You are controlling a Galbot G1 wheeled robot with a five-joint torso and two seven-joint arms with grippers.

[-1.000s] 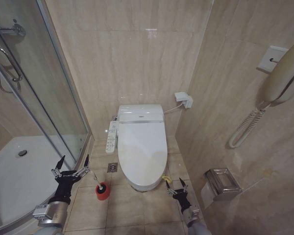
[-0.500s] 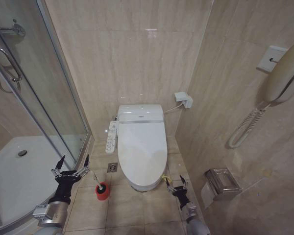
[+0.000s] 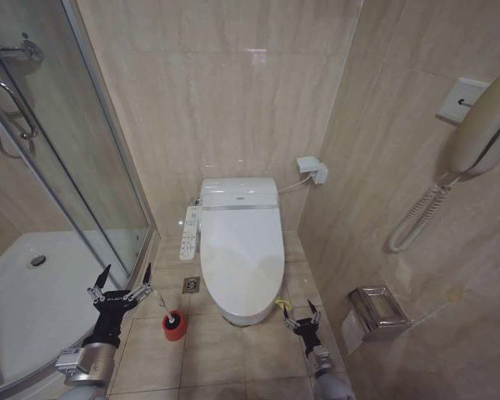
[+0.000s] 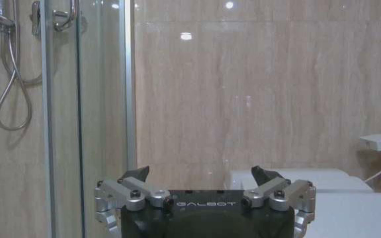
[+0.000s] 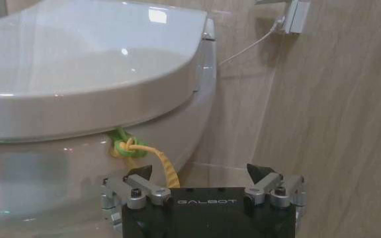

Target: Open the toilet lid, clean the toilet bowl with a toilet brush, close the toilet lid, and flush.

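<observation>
**Lid down, nothing begun; right claw close to the band**

The task looks to be at its very start. The lid (image 3: 241, 258) lies flat and shut over the bowl (image 5: 78, 168), so opening, scrubbing, closing and flushing all remain. The brush (image 3: 166, 307) stands untouched in its red holder (image 3: 175, 326) on the floor, just left of the toilet's front.

The right claw (image 3: 300, 317) hangs low at the toilet's front right corner, spread wide and holding nothing. In the right wrist view the green-and-yellow band (image 5: 134, 151) dangles from the lid's edge directly ahead of it, near but not touching. The left claw (image 3: 122, 287) hovers by the shower door (image 3: 83, 192), also wide and empty, a little way from the brush.

Room is tight. The right wall (image 3: 400, 167) runs close beside the toilet, leaving only a narrow strip of floor for the right arm, and a steel box (image 3: 377, 312) juts from that wall just beside it. On the left the glass door hems the other arm. Above the lid the space is open up to the tank (image 3: 239, 192), so the lid should have room to swing.
</observation>
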